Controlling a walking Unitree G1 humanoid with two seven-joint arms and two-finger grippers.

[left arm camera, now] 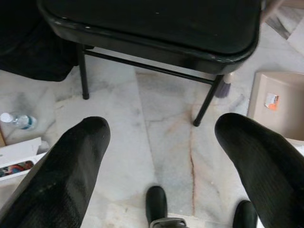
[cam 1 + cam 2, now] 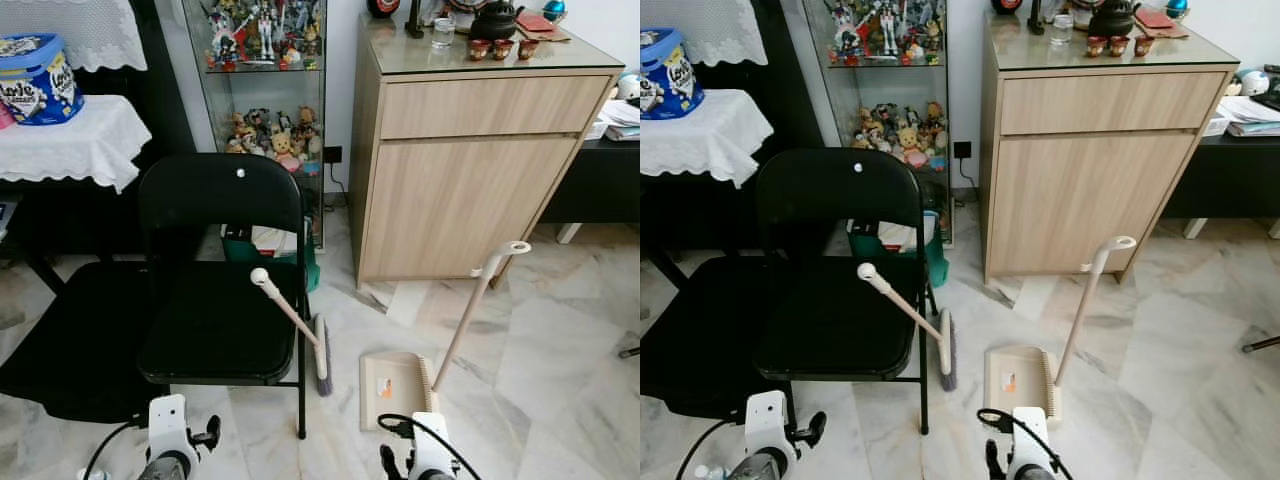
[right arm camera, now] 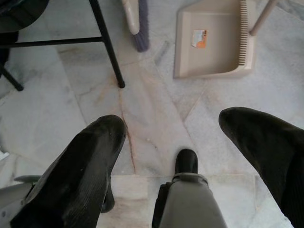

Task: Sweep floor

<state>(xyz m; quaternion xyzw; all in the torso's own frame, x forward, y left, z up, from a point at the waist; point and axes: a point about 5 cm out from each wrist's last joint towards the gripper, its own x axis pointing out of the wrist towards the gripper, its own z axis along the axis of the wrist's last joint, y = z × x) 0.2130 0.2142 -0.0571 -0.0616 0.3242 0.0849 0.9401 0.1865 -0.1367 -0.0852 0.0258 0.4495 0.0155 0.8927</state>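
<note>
From the head views, the broom (image 2: 293,322) is leaning with its handle across the front right corner of the black folding chair (image 2: 218,290), its bristle head resting on the marble floor (image 2: 560,330) just beside the chair's front right leg. The dustpan (image 2: 395,388) is lying flat on the floor just right of the broom head, its long handle (image 2: 478,300) rising toward the wooden cabinet (image 2: 470,170). The risk, as I judge it, is that pulling the broom carelessly is going to drag it off the chair seat so it topples, or knocks the dustpan's upright handle over.

As for containers, the dustpan is holding nothing but an orange sticker. A blue tub (image 2: 38,78) is sitting on the lace-covered tabletop (image 2: 75,140) at far left, lid on, contents hidden. The glass display case (image 2: 265,90) is showing shelves of small figures.

In the left wrist view, the left claw (image 1: 159,152) is hanging wide open over bare floor, gripping nothing, with the chair's legs ahead and a small water bottle (image 1: 16,120) lying nearby.

In the right wrist view, the right claw (image 3: 173,142) is likewise spread wide and empty, pointing toward the dustpan and the broom's bristles.
</note>
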